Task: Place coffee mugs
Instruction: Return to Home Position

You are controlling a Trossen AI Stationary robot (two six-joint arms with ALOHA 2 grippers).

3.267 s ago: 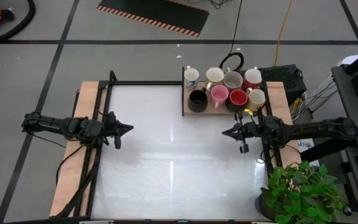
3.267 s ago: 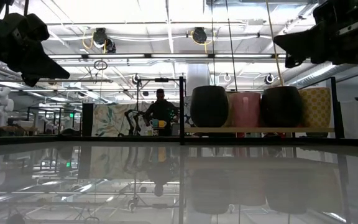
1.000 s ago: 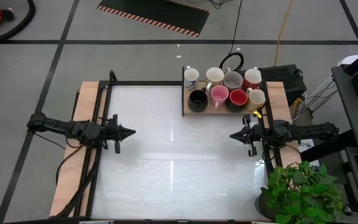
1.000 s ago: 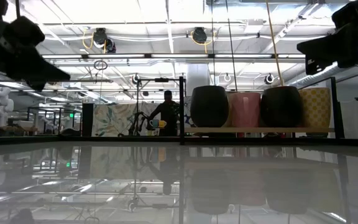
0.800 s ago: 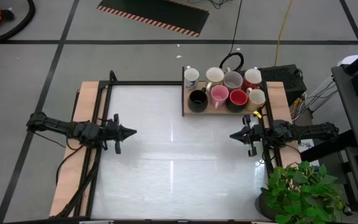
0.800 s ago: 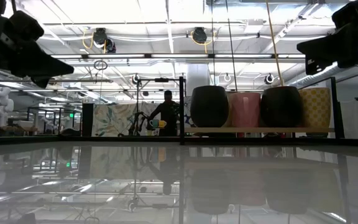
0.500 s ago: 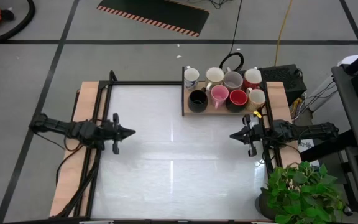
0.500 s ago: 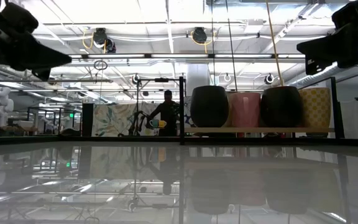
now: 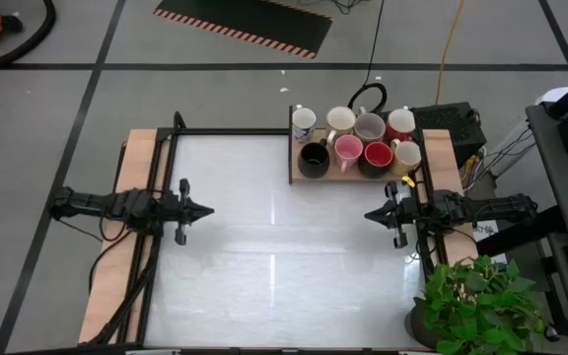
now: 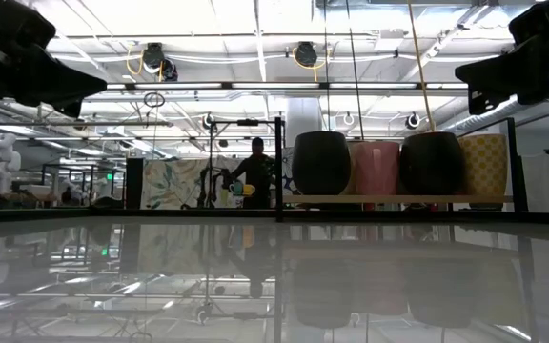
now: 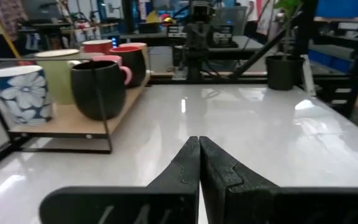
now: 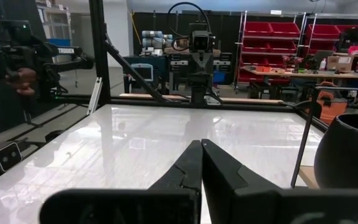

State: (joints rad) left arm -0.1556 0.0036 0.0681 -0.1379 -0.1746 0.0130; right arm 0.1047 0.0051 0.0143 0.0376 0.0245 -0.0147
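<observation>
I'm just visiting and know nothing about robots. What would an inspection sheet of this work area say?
Surface: glossy white table, bare in the middle.
Job's things: eight mugs on the wooden shelf at the far right corner; black mug and pink mug in front.
Clutter: nothing seen.
Grippers: left gripper and right gripper shut, empty, at opposite table sides.
Cables: yellow cable and black cable on the floor behind.
Surroundings: potted plant beside the right arm; a person far off.
</observation>
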